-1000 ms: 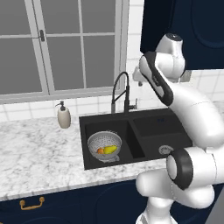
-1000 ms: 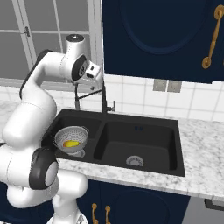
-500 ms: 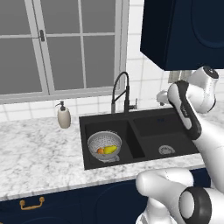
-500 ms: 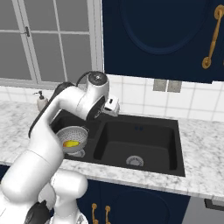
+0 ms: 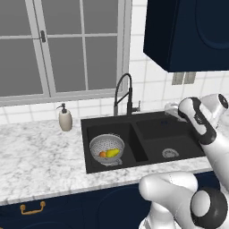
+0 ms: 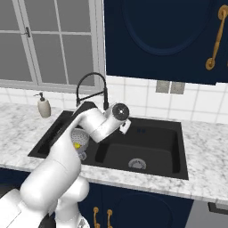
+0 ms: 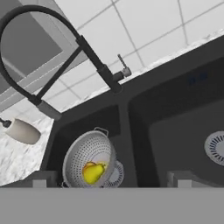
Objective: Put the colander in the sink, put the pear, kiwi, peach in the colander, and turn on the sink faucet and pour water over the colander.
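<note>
The colander [image 5: 106,147] sits in the left basin of the black sink [image 5: 152,120]. In it lie the yellow-green pear [image 5: 113,153] and the reddish-orange peach [image 5: 103,154]; the kiwi is hidden. In the hand view the colander [image 7: 89,159] holds the pear [image 7: 93,173]. The black sink faucet [image 5: 123,93] arches over the divider, its lever [image 7: 124,69] on the side, and no water is in view. My gripper [image 7: 109,180] hangs open and empty over the right basin, right of the faucet [image 6: 91,87]. It also shows in both base views [image 5: 170,108] [image 6: 126,127].
A white soap pump bottle [image 5: 65,118] stands on the marble counter [image 5: 40,156] left of the sink. The right basin has a round silver drain [image 6: 137,164]. A window is behind the faucet and dark blue cabinets [image 5: 192,31] hang above on the right.
The arm has swung down and to the right, from up near the faucet's arch to low over the right basin. The gripper stayed open. Colander and fruit have not moved.
</note>
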### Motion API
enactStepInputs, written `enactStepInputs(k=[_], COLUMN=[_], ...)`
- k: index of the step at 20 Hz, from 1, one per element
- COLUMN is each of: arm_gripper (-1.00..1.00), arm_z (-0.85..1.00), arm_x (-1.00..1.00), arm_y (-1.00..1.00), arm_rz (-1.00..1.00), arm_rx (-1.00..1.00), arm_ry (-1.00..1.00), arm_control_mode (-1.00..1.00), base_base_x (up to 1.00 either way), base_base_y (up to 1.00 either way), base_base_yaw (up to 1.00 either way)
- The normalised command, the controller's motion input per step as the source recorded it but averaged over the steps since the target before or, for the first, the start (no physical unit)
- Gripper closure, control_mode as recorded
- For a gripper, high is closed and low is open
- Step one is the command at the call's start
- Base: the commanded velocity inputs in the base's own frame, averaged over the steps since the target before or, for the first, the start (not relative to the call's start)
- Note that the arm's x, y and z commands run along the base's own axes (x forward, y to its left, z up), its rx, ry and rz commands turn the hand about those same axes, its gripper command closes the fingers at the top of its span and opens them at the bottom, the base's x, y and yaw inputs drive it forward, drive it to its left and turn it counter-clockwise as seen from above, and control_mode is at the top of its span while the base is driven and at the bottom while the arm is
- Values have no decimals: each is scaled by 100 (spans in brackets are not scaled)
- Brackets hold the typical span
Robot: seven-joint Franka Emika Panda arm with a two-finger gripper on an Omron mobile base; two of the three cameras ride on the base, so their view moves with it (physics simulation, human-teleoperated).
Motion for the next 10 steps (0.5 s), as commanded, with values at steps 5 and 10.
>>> enactStepInputs(k=[5,10], arm_gripper=[-100,-100], arm_z=[0,-18], arm_x=[74,59], arm_y=[0,3], arm_rz=[0,0], arm_rx=[30,20], arm_ry=[0,0], arm_control_mode=[-100,-100], base_base_x=[0,0], base_base_y=[0,0], base_base_yaw=[0,0])
